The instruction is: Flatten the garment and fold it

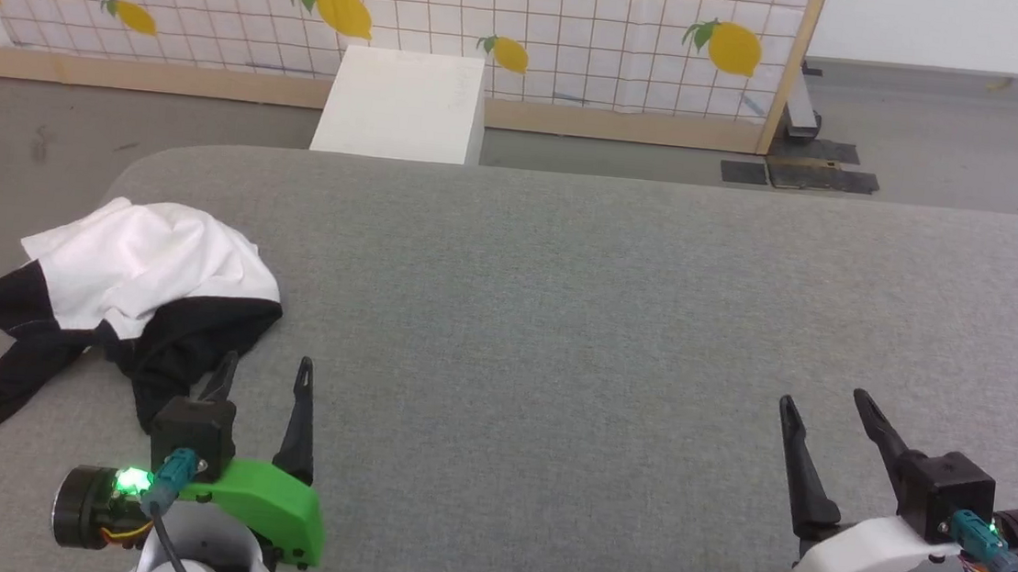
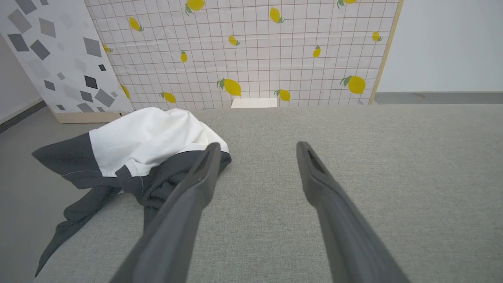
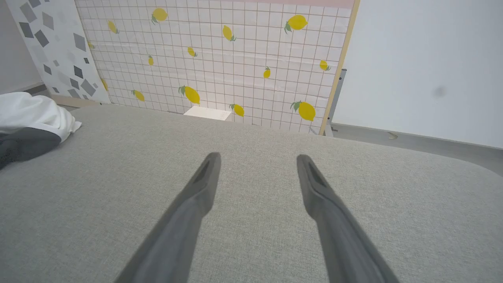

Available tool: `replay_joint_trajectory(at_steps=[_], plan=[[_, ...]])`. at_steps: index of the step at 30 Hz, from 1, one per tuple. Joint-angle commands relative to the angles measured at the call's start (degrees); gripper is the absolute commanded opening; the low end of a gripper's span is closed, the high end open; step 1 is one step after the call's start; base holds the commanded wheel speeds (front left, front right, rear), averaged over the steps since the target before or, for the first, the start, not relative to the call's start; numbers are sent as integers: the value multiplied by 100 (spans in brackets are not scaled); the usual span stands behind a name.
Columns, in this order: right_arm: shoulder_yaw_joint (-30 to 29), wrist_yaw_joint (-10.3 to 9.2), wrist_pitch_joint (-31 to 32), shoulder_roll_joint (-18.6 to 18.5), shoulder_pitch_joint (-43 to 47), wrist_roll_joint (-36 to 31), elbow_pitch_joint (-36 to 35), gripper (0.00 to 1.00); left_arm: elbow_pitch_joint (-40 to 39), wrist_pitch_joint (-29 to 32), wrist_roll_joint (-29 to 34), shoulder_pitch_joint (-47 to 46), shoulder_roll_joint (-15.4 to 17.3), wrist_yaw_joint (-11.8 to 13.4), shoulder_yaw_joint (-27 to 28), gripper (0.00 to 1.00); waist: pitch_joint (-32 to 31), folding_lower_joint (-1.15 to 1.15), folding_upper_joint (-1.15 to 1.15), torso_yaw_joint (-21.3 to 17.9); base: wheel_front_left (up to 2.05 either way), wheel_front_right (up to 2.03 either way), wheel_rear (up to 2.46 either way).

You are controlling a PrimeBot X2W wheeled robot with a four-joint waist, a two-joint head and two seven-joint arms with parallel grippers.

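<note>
Head view first: the garment (image 1: 142, 268) sits crumpled at the left corner of the grey padded table (image 1: 610, 286), with a black part spilling over the edge. The left gripper (image 1: 268, 362) is just beside it and the right gripper (image 1: 822, 398) well apart, both with jaws spread and empty.

Left wrist view: I'd pinch a black edge, not the heap.

Right wrist view: the shirt's far off to the side, so I'd drag it to the middle first.
</note>
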Motion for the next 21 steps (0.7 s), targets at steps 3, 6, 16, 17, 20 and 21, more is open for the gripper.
replay_joint_trajectory(at_steps=[3, 6, 16, 17, 20, 21], plan=[[-8, -1, -76, 4, -38, 55, 46, 100, 73, -86, -79, -111, 3, 58, -54, 100, 3, 0, 0, 95, 0, 0, 0], [-7, -1, -104, 4, -51, 69, 63, 100, 116, -125, -113, -135, 10, 82, -78, 100, 6, 0, 0, 185, 0, 0, 0], [31, -2, -183, 6, -103, 128, 124, 100, 217, -245, -233, -174, 54, 166, -128, 100, 30, 0, 0, 515, 0, 0, 0], [33, -2, -190, 6, -105, 129, 129, 100, 224, -256, -245, -175, 59, 172, -132, 100, 31, 0, 0, 548, 0, 0, 0], [35, -2, -215, 6, -110, 146, 151, 100, 247, -293, -285, -176, 81, 196, -145, 100, 29, 0, 0, 665, 0, 0, 0], [32, -3, -225, 7, -111, 153, 159, 100, 256, -306, -301, -175, 89, 205, -149, 100, 28, 0, 0, 709, 0, 0, 0]])
